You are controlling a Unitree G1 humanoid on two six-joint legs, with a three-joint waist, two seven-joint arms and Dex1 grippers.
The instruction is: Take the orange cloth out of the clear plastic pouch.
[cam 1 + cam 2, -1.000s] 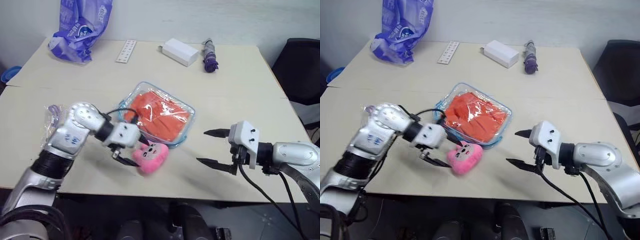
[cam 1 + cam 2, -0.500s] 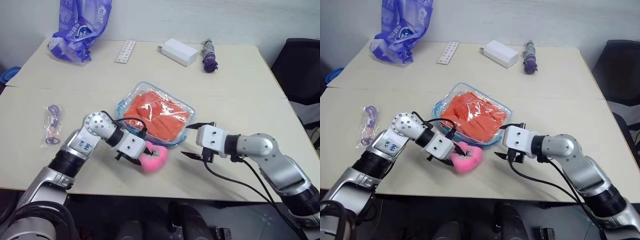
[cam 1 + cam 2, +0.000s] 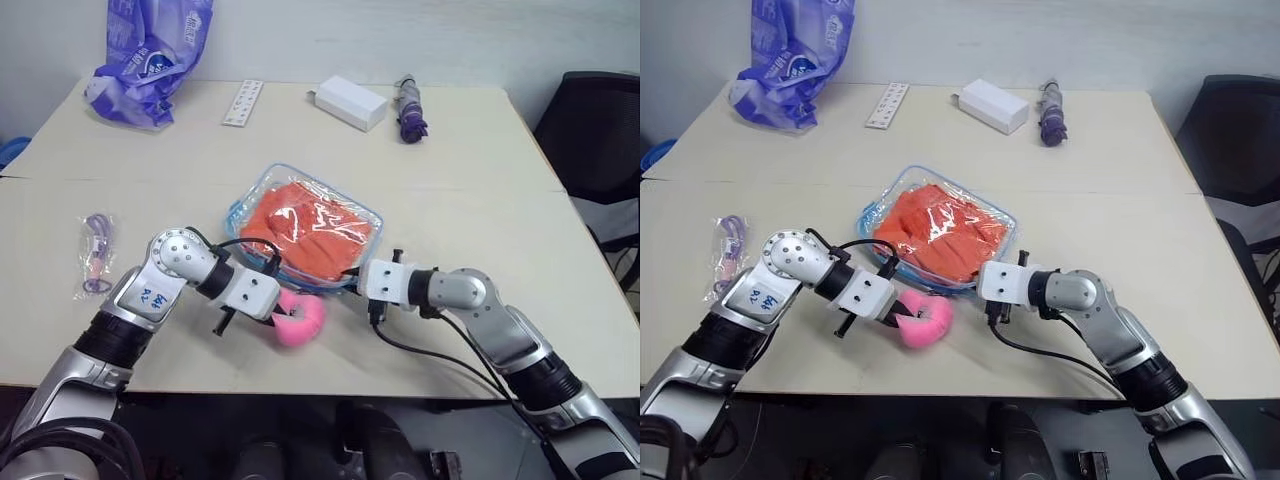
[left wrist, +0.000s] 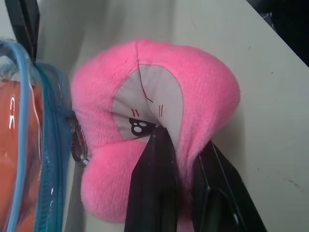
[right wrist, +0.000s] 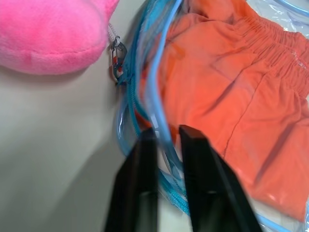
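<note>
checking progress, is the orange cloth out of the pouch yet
No, the orange cloth lies inside the clear plastic pouch, under its glossy film and within the blue zipper edging.

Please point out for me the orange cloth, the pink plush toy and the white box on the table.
orange cloth (image 3: 310, 232), left eye view, middle of the fabric inside the pouch.
pink plush toy (image 4: 203, 82), left wrist view, upper pink fur.
white box (image 3: 351, 102), left eye view, top face.

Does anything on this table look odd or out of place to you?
One thing: the left end effector is pinching the pink plush toy, squashing it, rather than the clear plastic pouch. The orange cloth is inside that pouch, whose blue edge the right end effector pinches.
</note>
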